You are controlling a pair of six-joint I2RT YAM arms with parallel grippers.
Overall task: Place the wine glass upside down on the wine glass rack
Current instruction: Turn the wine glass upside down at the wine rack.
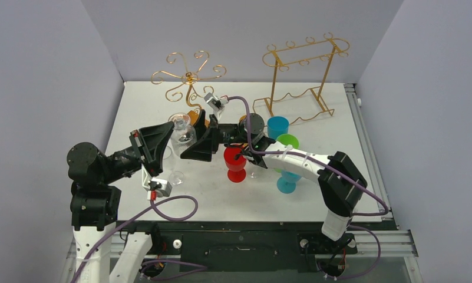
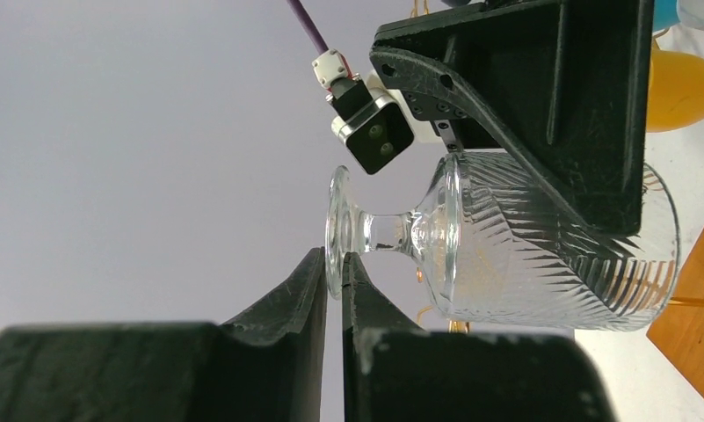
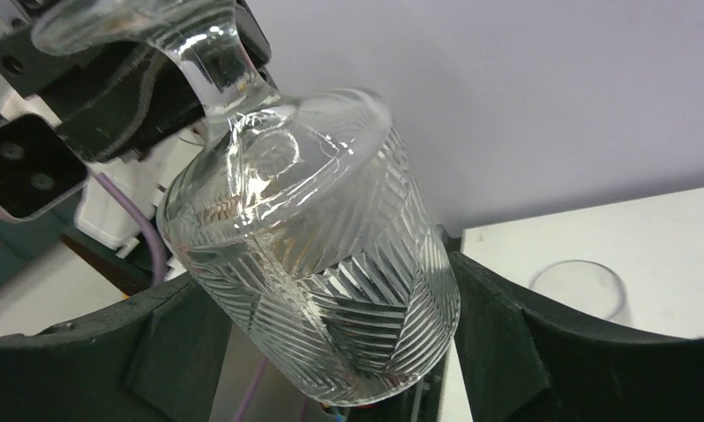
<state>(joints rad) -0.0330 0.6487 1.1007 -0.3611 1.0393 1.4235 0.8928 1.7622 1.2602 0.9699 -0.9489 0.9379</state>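
The wine glass, clear with a cut herringbone bowl, hangs upside down above the table between my two arms. My left gripper is shut on the rim of its foot, with the stem and bowl pointing down. My right gripper stands wide around the bowl, and both fingers appear to press its sides. The wine glass rack, a gold wire tree with curled arms, stands just behind the glass. Its brown wooden base shows at the right edge of the left wrist view.
A taller gold wire frame rack stands at the back right. A red goblet, a blue cup, a green cup and a cyan goblet crowd the table's middle. Another clear glass stands near my left arm.
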